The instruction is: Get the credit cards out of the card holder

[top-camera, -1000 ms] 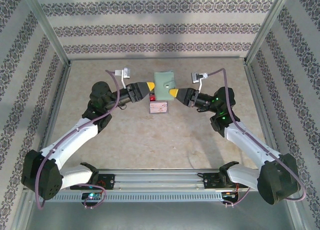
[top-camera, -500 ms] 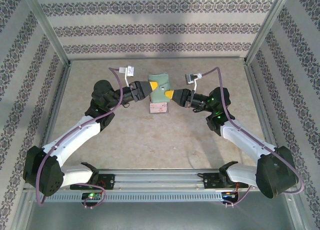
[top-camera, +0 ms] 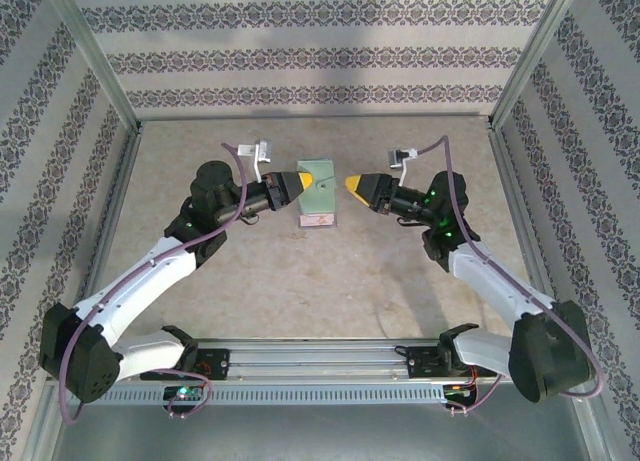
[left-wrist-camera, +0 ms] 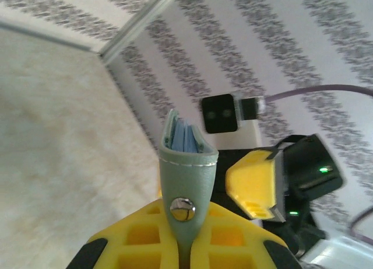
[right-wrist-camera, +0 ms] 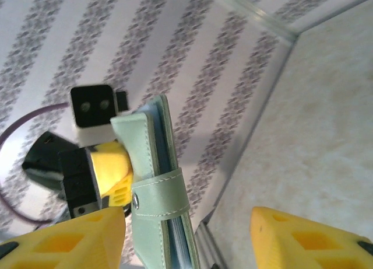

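It's a robot test cell in a lab, plainly. Striped wallpaper panels (top-camera: 320, 61) box in a beige tabletop (top-camera: 320, 281), and aluminium frame posts (top-camera: 98, 66) mark the corners. A white left arm (top-camera: 150, 274) and right arm (top-camera: 495, 284) sit bolted to a metal rail (top-camera: 320, 359) up front.

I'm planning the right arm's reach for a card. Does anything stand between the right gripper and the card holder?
Nothing visible does. The right gripper is open and faces the card holder across a bare gap. The left gripper clamps the holder from the opposite side, out of the way.
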You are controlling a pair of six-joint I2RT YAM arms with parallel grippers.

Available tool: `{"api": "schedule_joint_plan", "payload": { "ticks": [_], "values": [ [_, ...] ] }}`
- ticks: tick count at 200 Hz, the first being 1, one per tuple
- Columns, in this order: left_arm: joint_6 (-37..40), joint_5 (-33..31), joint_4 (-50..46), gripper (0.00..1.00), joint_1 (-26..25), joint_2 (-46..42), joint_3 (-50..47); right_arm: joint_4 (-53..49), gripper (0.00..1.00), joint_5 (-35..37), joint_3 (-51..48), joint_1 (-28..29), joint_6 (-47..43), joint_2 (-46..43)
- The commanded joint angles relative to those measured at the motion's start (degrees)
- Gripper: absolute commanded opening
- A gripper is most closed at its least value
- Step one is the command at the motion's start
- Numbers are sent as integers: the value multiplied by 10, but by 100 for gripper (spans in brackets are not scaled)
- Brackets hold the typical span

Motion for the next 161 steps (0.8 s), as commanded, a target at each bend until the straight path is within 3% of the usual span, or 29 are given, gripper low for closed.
{"api": "schedule_joint_plan", "payload": {
  "ticks": [1, 21, 63, 90, 161],
  "values": [
    [76, -96, -152, 0, -22, -15, 36, -246, 58, 70, 32, 5, -155, -55],
    [88, -148, -201, 0, -38, -6, 45, -378, 55, 135, 72, 23, -234, -71],
    [99, -246, -305, 0, -68, 40, 94, -517, 50, 223, 137, 67, -250, -53],
    [84, -245, -292, 0, -75, 58, 96, -555, 47, 239, 173, 100, -234, -10],
    [77, -215, -272, 0, -79, 79, 100, -536, 44, 235, 239, 159, -199, 96]
  ]
}}
